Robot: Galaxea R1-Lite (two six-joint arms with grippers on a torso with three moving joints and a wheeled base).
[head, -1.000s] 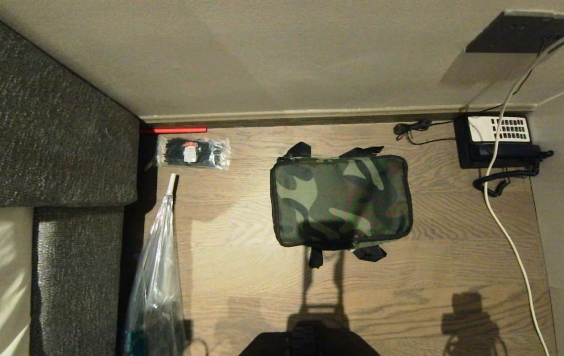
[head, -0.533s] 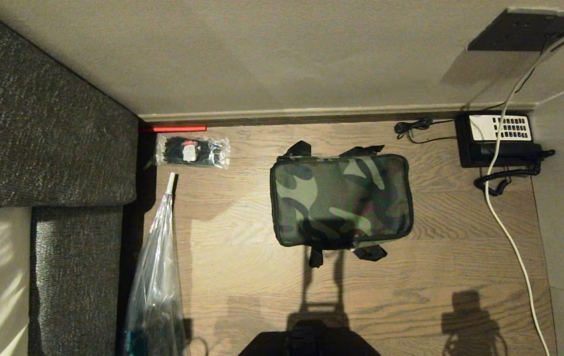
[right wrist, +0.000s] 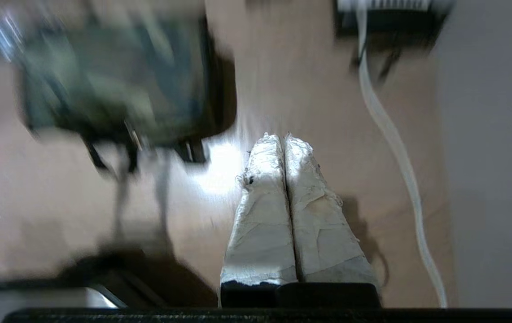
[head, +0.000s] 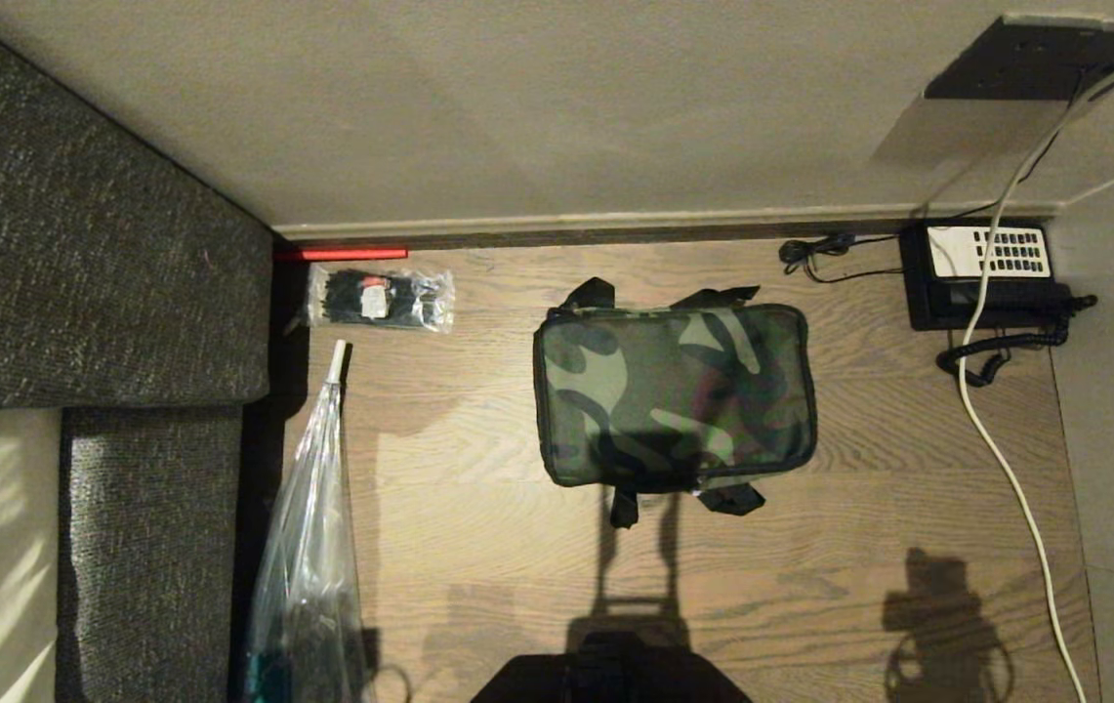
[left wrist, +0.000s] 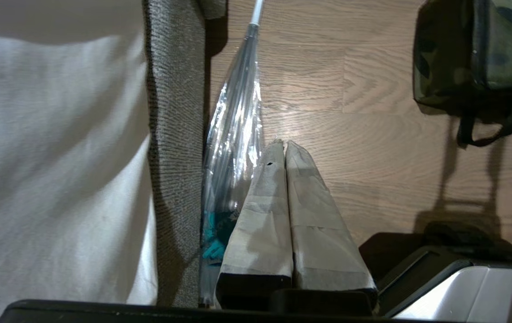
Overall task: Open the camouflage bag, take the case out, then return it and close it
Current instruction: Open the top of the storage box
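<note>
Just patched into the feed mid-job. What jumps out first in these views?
The camouflage bag dominates: zipped shut, flat on the wooden floor at centre, black straps sticking out at its near and far edges. A black telephone with a white keypad sits by the wall at far right, a white cable trailing past it. Both grippers, left and right, have fingers shut and hold nothing.

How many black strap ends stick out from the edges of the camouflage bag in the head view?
4. Two at the camouflage bag far edge: one, another. Two at its near edge: one, another. Others may be hidden beneath it.
</note>
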